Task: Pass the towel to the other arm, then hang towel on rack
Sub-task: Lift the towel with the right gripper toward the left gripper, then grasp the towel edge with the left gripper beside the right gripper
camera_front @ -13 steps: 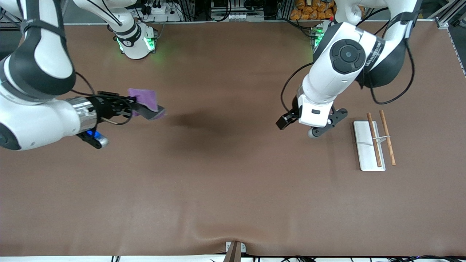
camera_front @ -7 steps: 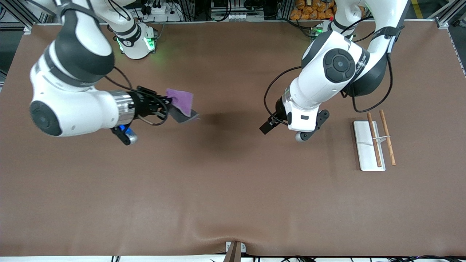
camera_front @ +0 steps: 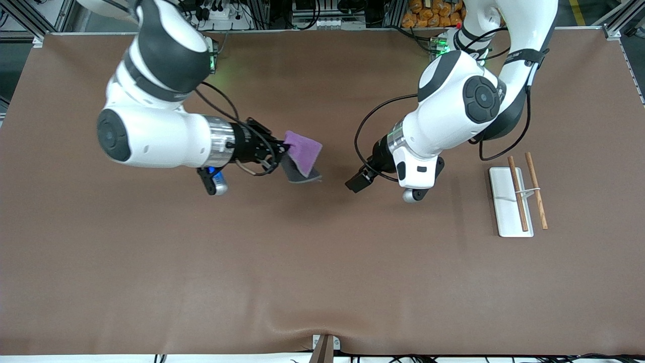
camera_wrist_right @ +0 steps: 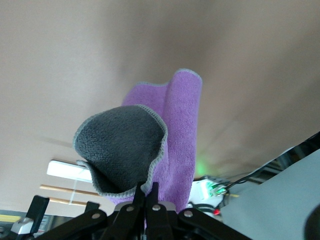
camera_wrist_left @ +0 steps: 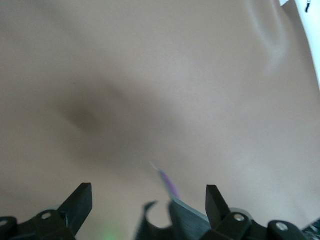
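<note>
we see the left gripper (camera_wrist_left: pixel 147 199) with its two dark fingers (camera_wrist_left: pixel 79 201) spread wide over the brown table (camera_wrist_left: pixel 165 85), and a purple-and-grey towel (camera_wrist_left: pixel 172 192) edge beyond them.

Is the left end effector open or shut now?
Open: the left end effector shows its two fingers wide apart, nothing between them.
</note>
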`<state>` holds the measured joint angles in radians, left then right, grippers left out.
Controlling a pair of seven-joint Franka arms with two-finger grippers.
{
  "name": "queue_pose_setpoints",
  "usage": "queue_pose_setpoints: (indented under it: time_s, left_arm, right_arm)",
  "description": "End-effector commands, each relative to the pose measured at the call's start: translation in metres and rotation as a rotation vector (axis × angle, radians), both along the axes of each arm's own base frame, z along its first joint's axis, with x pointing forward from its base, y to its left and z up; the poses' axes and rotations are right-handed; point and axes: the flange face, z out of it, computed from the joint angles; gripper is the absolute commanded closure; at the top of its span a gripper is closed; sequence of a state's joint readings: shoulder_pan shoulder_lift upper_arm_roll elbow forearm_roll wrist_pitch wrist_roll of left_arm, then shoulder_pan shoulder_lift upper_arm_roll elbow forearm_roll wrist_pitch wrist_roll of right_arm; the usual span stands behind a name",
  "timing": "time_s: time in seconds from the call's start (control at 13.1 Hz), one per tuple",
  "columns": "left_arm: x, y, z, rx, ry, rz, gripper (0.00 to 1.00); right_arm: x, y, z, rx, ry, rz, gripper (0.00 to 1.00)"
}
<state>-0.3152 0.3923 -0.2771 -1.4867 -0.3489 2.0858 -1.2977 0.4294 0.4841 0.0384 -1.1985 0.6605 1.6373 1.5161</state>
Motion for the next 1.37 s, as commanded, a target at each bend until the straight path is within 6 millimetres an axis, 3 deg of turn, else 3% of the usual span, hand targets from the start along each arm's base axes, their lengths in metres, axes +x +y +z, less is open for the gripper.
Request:
queue_pose_setpoints:
  time_s: [0.0,0.69,0.99,1.3]
  left_arm:
    - [0.008,-0.006,-0.01,-0.04,0.037,0.054,0.0]
    - [-0.004,0.009,-0.027,0.043,0.266,0.252,0.0]
    - [-0.002,0.016,0.003,0.022,0.24,0.294,0.0]
    - [-0.008,0.015,-0.006,0.05,0.281,0.287,0.05]
  right_arm:
    - [-0.003,0.021,-0.005,0.013,0.015,-0.065,1.0]
    - [-0.008,0.062,-0.018,0.065,0.006,-0.166,1.0]
    - [-0.009,0.068,-0.023,0.062,0.008,-0.166,1.0]
    - [-0.013,0.074,-0.025,0.06,0.01,-0.158,1.0]
